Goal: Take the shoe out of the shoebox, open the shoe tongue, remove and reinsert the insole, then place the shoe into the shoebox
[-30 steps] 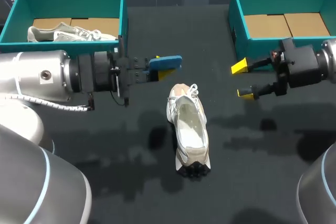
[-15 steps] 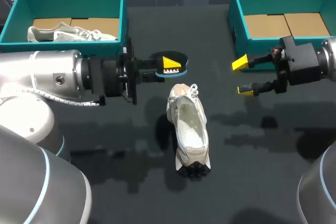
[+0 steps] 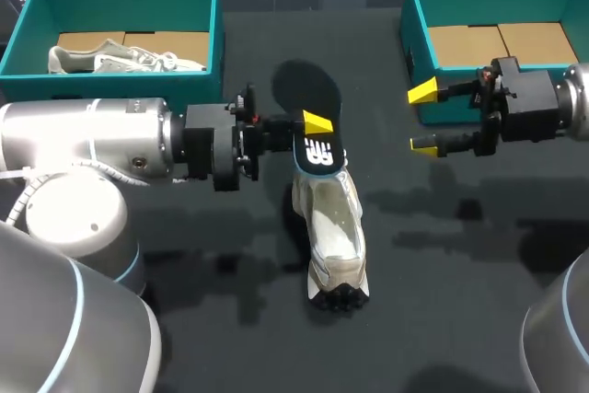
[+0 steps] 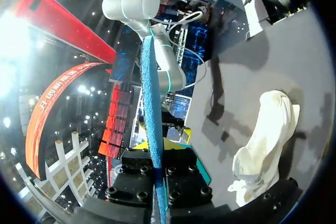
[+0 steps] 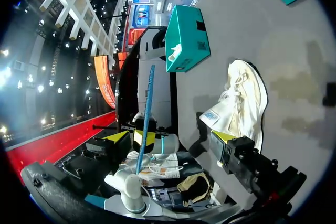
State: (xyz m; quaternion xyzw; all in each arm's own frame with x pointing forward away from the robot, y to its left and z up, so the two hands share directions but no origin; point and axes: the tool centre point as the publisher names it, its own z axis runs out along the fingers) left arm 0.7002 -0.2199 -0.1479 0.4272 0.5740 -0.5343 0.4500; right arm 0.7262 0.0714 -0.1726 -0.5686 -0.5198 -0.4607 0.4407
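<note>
The shoe (image 3: 333, 227) lay on the desk (image 3: 184, 319) with its opening up, so it could receive the insole (image 3: 302, 89). At its 12 o'clock my left end effector (image 3: 314, 124) was clamped on that insole above the shoe's far end, I judge for sliding it back in. At 2 o'clock my right end effector (image 3: 424, 119) stood wide with nothing in it, in front of the shoebox (image 3: 408, 34). One second before, the insole was edge-on at 10 o'clock; it had since turned flat and come over the shoe.

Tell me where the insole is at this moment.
In the head view the insole is near the table's middle, held by the left gripper at the far end of the shoe.
</note>
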